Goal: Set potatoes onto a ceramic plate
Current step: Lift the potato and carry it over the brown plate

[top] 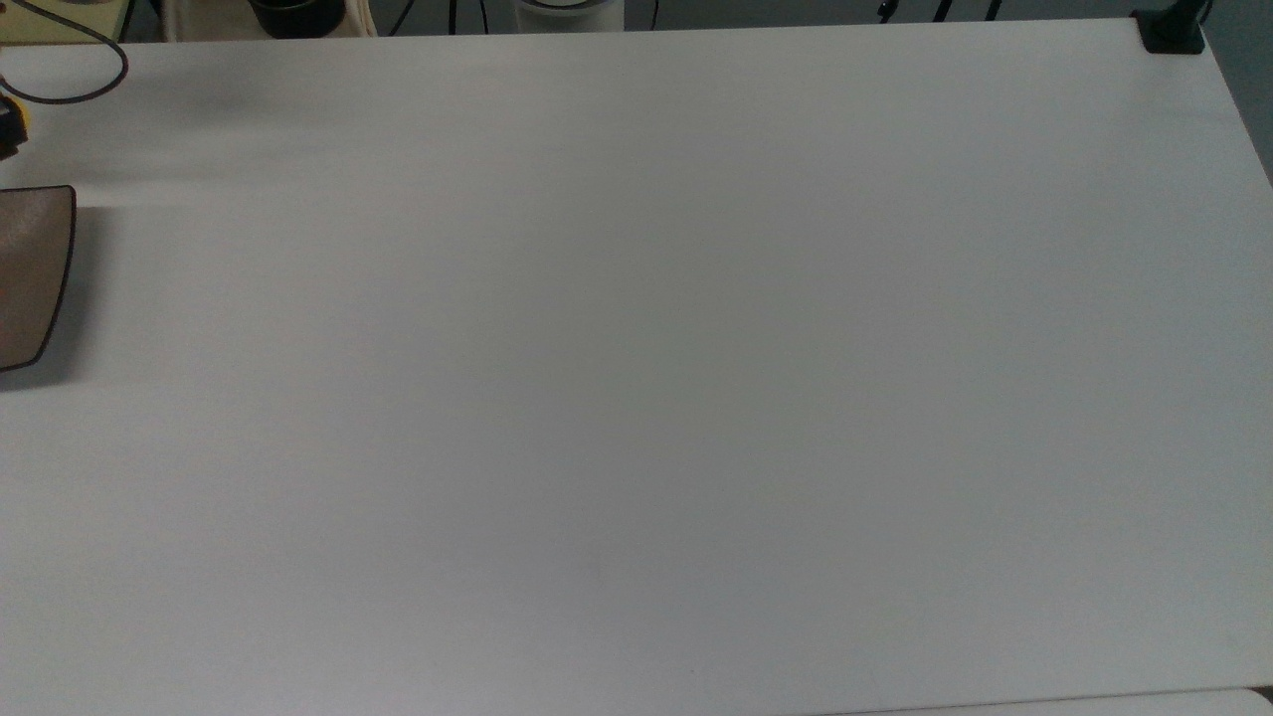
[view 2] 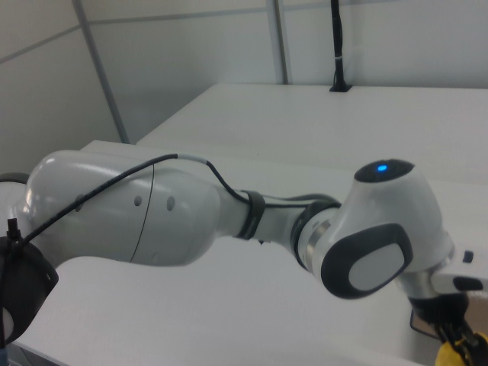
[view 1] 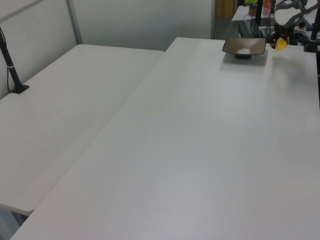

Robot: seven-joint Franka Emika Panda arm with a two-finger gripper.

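Now the white surface is bare but for the ceramic plate at its far end. The arm reaches low across (wrist bent down), fingers pinching the lemon, airborne just beside the plate's rim; better to centre it over the dish before releasing.
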